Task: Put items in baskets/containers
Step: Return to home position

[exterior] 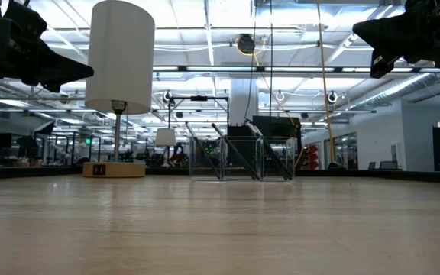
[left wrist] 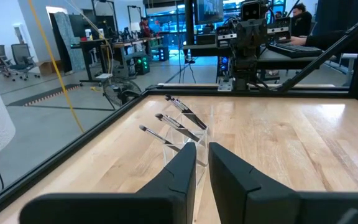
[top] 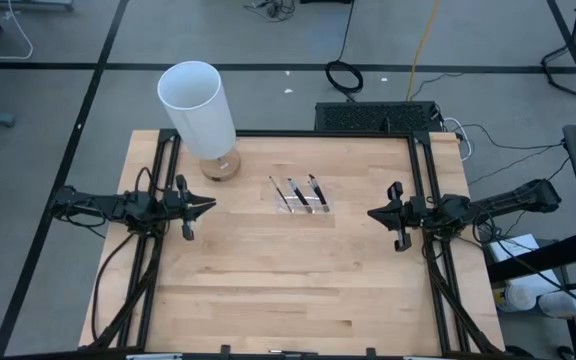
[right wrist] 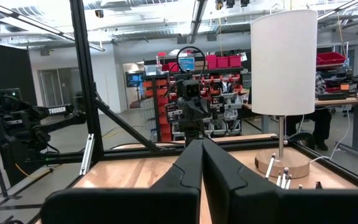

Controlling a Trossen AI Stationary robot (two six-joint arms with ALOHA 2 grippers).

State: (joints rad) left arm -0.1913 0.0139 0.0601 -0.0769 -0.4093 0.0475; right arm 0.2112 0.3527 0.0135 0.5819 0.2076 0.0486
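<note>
Table: a pale wooden table with a black frame fills the middle of the high view.
Tray: a clear plastic tray sits just above the centre of the high view, a little right of the middle (its walls barely show from above). In the low view it stands mid-frame as see-through walls.
Brushes: three dark-handled brushes with pale tips show in the tray, side by side and slanting the same way. In the low view they lean against the tray's walls. The left wrist view shows them there too. More than three cannot be made out.
Lamp: a tall white lamp on a round wooden base stands at the upper left of the table, well apart from the tray.
Left gripper: the left gripper hangs at the left edge of the table, pointing toward the centre and raised off the wood. Its jaws are nearly closed, with only a thin slit between them, and hold nothing.
Right gripper: the right gripper hangs at the right edge, facing the left one and also raised. Its jaws are pressed together and hold nothing.
Spacing: the tray lies between the two grippers, slightly higher in the frame, touched by neither.
</note>
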